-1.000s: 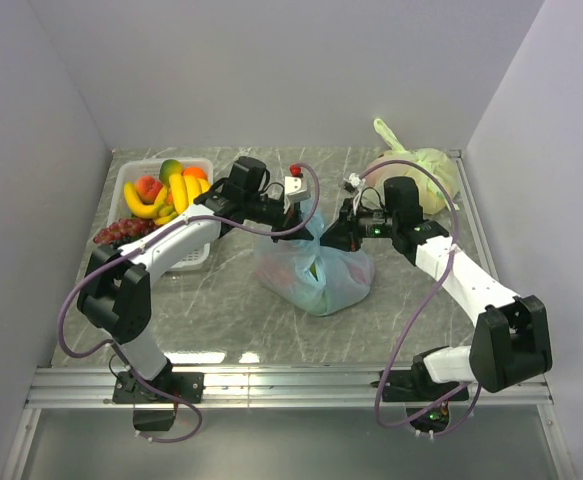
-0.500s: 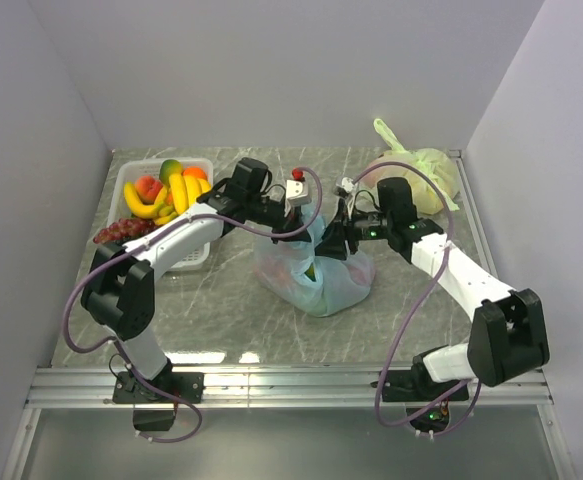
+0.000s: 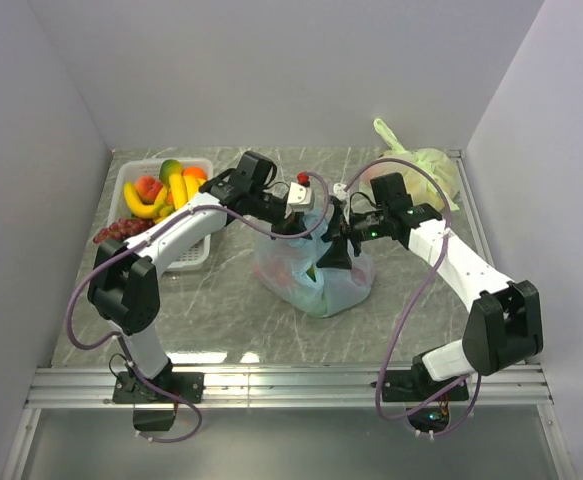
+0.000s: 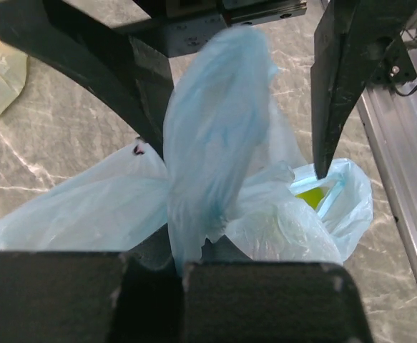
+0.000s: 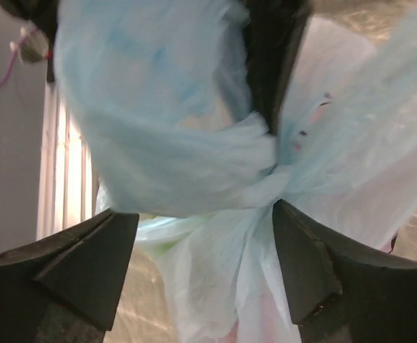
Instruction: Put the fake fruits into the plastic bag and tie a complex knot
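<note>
Both grippers have stayed above the bag since a second ago. Grey marbled table, pale walls around. One plastic bag sits mid-table; the left gripper pinches its raised ear, and the right gripper gapes wide, straddling the twisted neck. One basket holds loose fake fruits; one yellow-green bag lies at the far right

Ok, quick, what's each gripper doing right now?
Left gripper: closed, pinching the plastic bag by a handle ear.
Right gripper: open, fingers on either side of the bag's twisted neck, not gripping.
</note>
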Robot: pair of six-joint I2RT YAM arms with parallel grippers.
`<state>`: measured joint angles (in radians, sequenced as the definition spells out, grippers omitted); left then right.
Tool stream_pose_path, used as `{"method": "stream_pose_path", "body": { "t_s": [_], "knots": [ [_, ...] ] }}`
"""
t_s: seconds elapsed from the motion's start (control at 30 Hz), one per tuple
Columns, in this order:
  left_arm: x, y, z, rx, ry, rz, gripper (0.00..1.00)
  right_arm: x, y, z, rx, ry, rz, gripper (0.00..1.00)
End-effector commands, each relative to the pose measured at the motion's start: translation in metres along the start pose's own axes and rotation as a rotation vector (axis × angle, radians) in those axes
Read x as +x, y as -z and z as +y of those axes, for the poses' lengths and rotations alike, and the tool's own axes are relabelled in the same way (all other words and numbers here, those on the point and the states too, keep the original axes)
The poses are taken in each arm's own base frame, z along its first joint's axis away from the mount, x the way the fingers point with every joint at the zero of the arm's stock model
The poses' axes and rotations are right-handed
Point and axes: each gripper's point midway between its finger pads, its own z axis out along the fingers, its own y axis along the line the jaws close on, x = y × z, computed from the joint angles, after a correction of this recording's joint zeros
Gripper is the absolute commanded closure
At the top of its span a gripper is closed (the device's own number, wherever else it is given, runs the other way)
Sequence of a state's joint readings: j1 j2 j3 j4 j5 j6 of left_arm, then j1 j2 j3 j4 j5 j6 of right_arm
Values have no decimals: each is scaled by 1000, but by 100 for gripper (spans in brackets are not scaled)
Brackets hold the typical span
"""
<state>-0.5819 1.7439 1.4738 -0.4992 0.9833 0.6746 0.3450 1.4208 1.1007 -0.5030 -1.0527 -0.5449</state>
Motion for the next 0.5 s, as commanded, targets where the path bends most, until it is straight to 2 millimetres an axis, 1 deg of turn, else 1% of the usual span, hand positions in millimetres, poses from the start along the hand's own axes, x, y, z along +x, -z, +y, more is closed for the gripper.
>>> {"method": "stream_pose_path", "body": {
  "t_s": [0.0, 0.03, 0.13, 0.17, 0.2, 0.23, 0.27, 0.3, 0.33, 0.4, 0.47],
  "knots": [
    [-13, 3, -2, 33, -95, -7, 100, 1, 1, 9, -52, 63, 31, 17],
    [-12, 3, -3, 38, -100, -2, 100, 2, 2, 9, -51, 65, 32, 5],
    [-11, 3, -2, 37, -106, 4, 100, -1, 3, 3, -26, 32, 7, 4],
    [-13, 3, 1, 29, -106, -1, 100, -3, 2, 2, -25, 19, -8, 4],
    [-14, 2, 1, 31, -94, -4, 100, -11, 0, -2, -14, -4, -40, 4],
    [-15, 2, 1, 32, -88, -9, 100, -8, -4, -3, -13, -33, -54, 3],
    [-18, 2, 3, 31, -89, -18, 100, -10, -5, -5, -3, -53, -76, 3],
    [-21, 1, 2, 31, -73, -26, 99, -23, -6, -12, 25, -75, -128, 3],
    [-22, 1, 2, 30, -69, -30, 100, -17, -10, -12, 27, -103, -136, 5],
    [-24, 0, 3, 27, -59, -38, 99, -24, -12, -17, 46, -128, -171, 9],
    [-26, -1, 3, 35, -54, -47, 99, -21, -15, -19, 48, -153, -173, 16]
  ]
}}
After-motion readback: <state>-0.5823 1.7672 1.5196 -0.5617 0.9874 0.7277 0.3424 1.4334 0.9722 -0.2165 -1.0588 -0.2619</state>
